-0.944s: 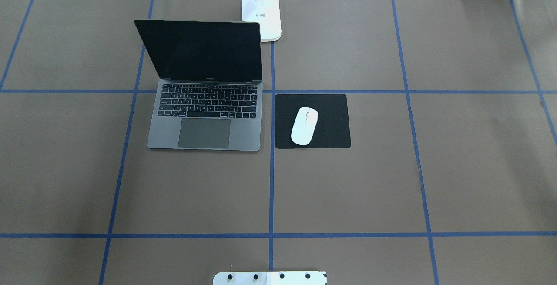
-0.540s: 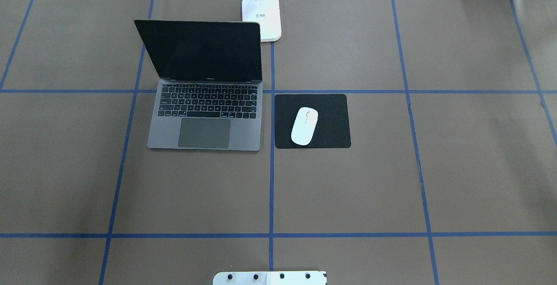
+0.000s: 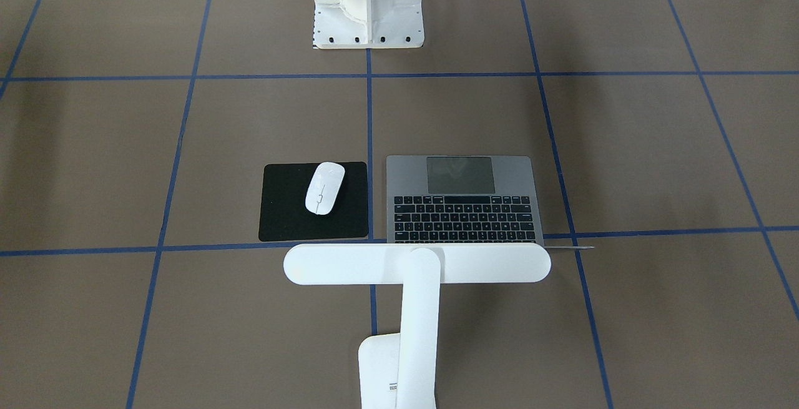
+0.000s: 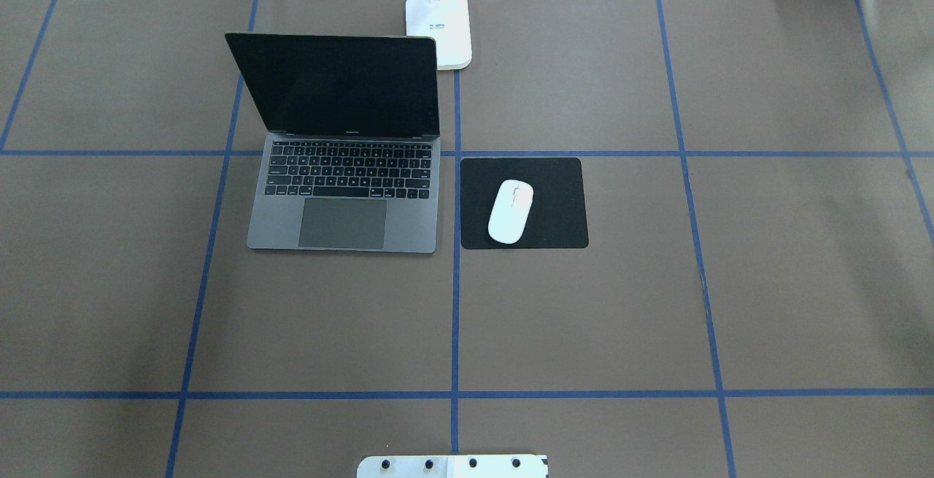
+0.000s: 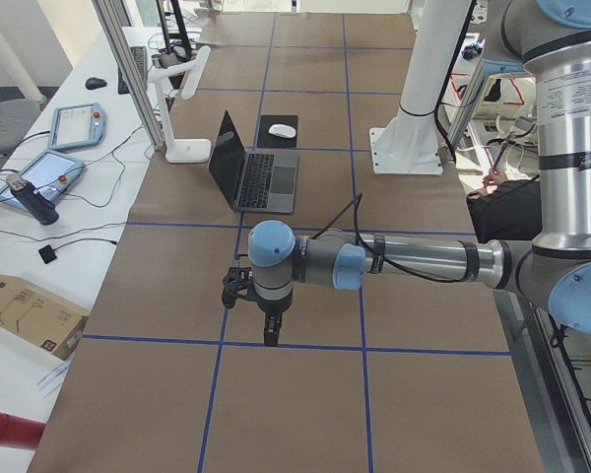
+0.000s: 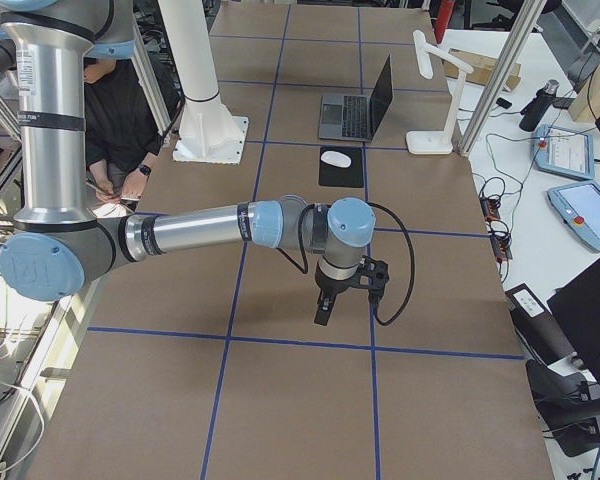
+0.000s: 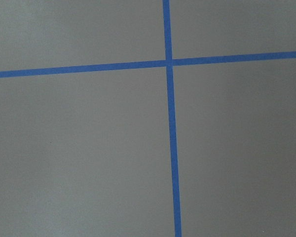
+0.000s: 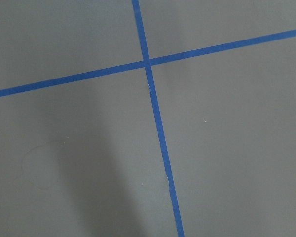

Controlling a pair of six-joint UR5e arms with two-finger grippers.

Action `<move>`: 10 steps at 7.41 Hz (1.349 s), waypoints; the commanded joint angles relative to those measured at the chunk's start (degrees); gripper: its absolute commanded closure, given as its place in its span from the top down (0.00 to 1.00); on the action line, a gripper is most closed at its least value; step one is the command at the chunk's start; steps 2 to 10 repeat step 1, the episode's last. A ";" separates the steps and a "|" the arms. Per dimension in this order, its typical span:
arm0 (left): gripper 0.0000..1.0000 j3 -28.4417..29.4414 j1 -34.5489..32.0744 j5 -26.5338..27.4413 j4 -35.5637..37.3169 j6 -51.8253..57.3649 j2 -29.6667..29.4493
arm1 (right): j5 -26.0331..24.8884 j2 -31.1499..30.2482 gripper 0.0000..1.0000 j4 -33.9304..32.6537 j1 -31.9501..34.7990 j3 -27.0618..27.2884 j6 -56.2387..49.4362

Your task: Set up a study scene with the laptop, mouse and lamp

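1. Step in hand: the layout is being judged as finished, with all three items set and nothing being carried.
2. The laptop (image 4: 343, 171) is being shown open on the table (image 4: 584, 317), screen dark, just left of the centre tape (image 4: 454, 317) in the overhead view.
3. The mouse (image 4: 510, 211) is lying on the black pad (image 4: 554, 201), just beside the laptop's right edge and not touching it.
4. The lamp (image 3: 417, 263) is standing behind the laptop at the far edge. Its bar head is being held level above the screen's top edge.
5. The left gripper (image 5: 268, 330) and right gripper (image 6: 322, 312) are being held pointing down over bare table, well apart from the items, one toward each table end. Jaw state cannot be told, as they are only being seen in the side views.
6. Only bare table and a tape crossing are being shown by each wrist camera.
7. Next move, as a judgement: no placement is being called for. If a tweak is wanted, a long reach back to the centre is being required. The lamp looks top-heavy on its small base, and the glossy mouse looks likely to slip.
8. Surface: the table is being covered in matt brown sheet, gridded with blue tape. A white pedestal (image 3: 368, 3) is bolted at the robot's side.
9. Room: a white bench (image 5: 39, 246) is being used for pendants (image 5: 75, 125), with a box (image 5: 25, 313) by it. A person (image 6: 115, 110) is sitting behind the robot.
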 commanded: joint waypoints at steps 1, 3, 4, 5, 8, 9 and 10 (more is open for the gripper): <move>0.99 0.00 0.00 0.00 0.00 0.00 0.00 | 0.07 0.16 1.00 -0.05 0.00 0.08 0.00; 0.99 0.00 0.00 0.00 0.00 0.00 0.00 | 0.07 0.16 1.00 -0.05 0.00 0.08 0.00; 0.99 0.00 0.00 0.00 0.00 0.00 0.00 | 0.07 0.16 1.00 -0.05 0.00 0.08 0.00; 0.99 0.00 0.00 0.00 0.00 0.00 0.00 | 0.07 0.16 1.00 -0.05 0.00 0.08 0.00; 0.99 0.00 0.00 0.00 0.00 0.00 0.00 | 0.07 0.16 1.00 -0.05 0.00 0.08 0.00; 0.99 0.00 0.00 0.00 0.00 0.00 0.00 | 0.07 0.16 1.00 -0.05 0.00 0.08 0.00; 0.99 0.00 0.00 0.00 0.00 0.00 0.00 | 0.07 0.16 1.00 -0.05 0.00 0.08 0.00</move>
